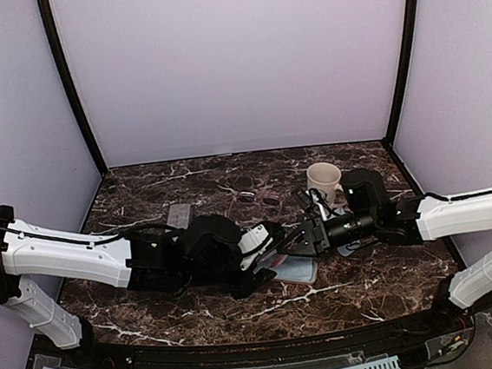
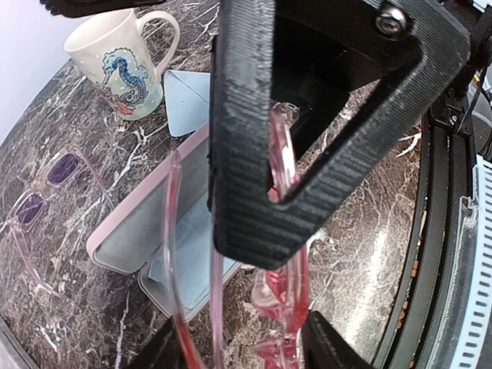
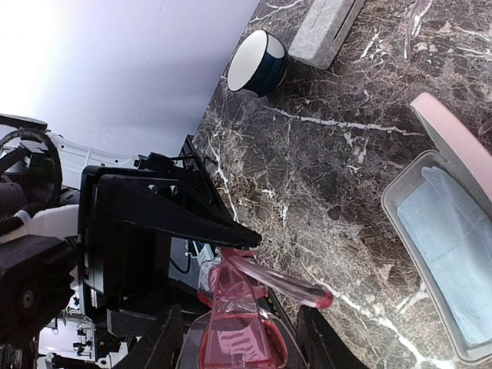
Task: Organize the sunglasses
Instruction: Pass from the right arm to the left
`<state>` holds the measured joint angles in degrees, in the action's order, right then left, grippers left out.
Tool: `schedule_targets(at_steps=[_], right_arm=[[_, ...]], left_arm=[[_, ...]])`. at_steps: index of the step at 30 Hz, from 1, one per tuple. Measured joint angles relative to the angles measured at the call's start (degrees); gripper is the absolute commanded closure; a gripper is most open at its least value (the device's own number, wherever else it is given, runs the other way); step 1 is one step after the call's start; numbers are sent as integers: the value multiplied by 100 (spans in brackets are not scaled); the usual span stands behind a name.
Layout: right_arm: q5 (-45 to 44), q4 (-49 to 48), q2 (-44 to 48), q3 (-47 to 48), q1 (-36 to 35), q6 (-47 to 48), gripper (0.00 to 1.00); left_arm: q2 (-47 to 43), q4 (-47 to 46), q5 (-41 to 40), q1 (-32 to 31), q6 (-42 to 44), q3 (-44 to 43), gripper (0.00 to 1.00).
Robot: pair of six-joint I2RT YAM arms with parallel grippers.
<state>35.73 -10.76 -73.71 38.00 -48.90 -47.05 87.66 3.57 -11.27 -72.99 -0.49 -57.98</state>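
Note:
The red-pink sunglasses hang between my two grippers just above the open pink case. My left gripper is closing on them, one finger against a temple arm and the other against the front. In the right wrist view the red-pink sunglasses sit between the fingers of my right gripper, which is closed on them. In the top view both grippers, left and right, meet at mid-table. The thin-framed dark sunglasses lie unfolded on the marble, behind the grippers.
The pink case holds a light blue cloth; a second cloth lies by the seahorse mug. A grey case lies at the back left. A dark blue cup stands beside it.

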Motion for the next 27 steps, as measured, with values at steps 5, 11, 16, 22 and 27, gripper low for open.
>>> schedule_targets(at_steps=[5,11,16,22,27], right_arm=[[0,-11,-35,-7,11,-22,77],[-7,-55,-39,-22,31,-63,72],[-44,-131,-46,-55,33,-111,61],[-70,-175,-70,-72,33,-146,43],[-114,-118,-68,-101,35,-92,29]], left_arm=[[55,13,-72,-11,52,-24,60],[111,59,-153,-22,81,-81,69],[127,74,-212,-26,92,-94,71],[138,92,-278,-28,90,-101,76],[177,210,-348,-20,96,-114,79]])
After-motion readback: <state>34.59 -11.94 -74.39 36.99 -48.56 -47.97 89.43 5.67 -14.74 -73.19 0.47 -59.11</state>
